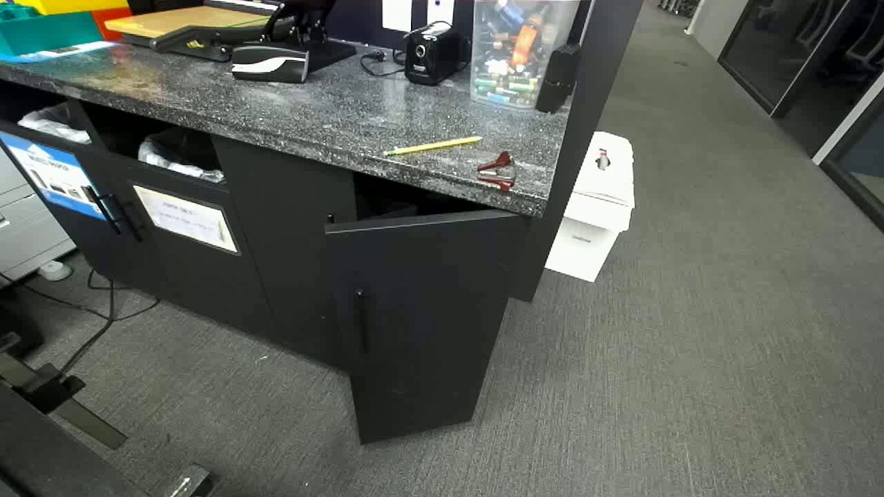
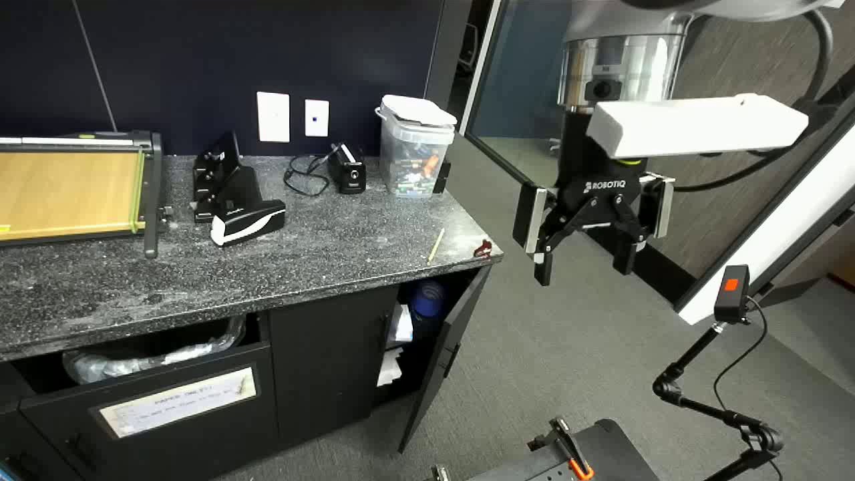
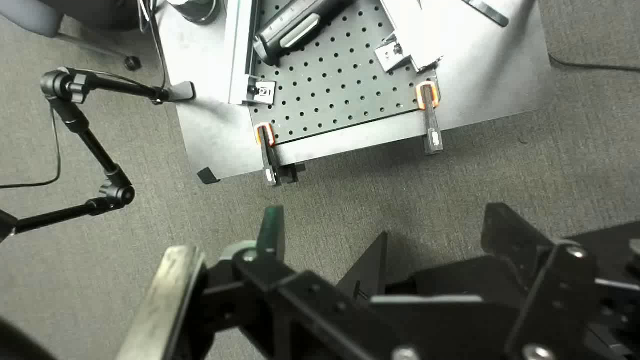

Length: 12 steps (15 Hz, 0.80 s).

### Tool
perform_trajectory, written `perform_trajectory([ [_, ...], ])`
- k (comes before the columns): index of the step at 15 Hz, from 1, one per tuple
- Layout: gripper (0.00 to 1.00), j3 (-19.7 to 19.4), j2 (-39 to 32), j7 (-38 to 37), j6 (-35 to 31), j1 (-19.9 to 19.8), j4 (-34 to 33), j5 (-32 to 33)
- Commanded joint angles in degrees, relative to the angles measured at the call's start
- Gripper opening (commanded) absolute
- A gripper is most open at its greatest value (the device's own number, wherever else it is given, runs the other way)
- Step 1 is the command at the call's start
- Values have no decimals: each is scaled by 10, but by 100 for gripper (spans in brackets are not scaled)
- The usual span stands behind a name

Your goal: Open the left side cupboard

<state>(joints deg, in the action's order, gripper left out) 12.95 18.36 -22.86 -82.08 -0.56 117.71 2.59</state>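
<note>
The left side cupboard door is the left of the two plain black doors in both exterior views [image 1: 283, 248] [image 2: 327, 367]. It is closed, and its slim handle [image 2: 385, 327] is at its right edge. The matching right door [image 1: 428, 324] [image 2: 434, 374] stands swung open, partly covering the left door in an exterior view. The open door also shows in the wrist view [image 3: 367, 270], low between the fingers and well below them. My gripper [image 2: 584, 266] [image 3: 385, 215] is open and empty, in the air right of the counter, touching neither door.
The speckled counter [image 2: 314, 267] has a pencil [image 1: 431, 146], a red staple remover [image 1: 497, 172] and a battery tub [image 2: 417, 150] near its right end. A blue object [image 2: 427, 297] and papers are inside the opened cupboard. A worktable with clamps [image 3: 325, 85] and a camera arm [image 3: 100, 155] stand nearby.
</note>
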Motion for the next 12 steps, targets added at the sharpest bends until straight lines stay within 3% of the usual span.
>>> perform_trajectory([
  [1, 100, -13, -2, -4, 1, 15, -2, 3],
  [4, 100, -14, -51, -11, -49, 10, -7, 16],
  [12, 100, -50, -275, -23, -353, 16, -6, 100],
])
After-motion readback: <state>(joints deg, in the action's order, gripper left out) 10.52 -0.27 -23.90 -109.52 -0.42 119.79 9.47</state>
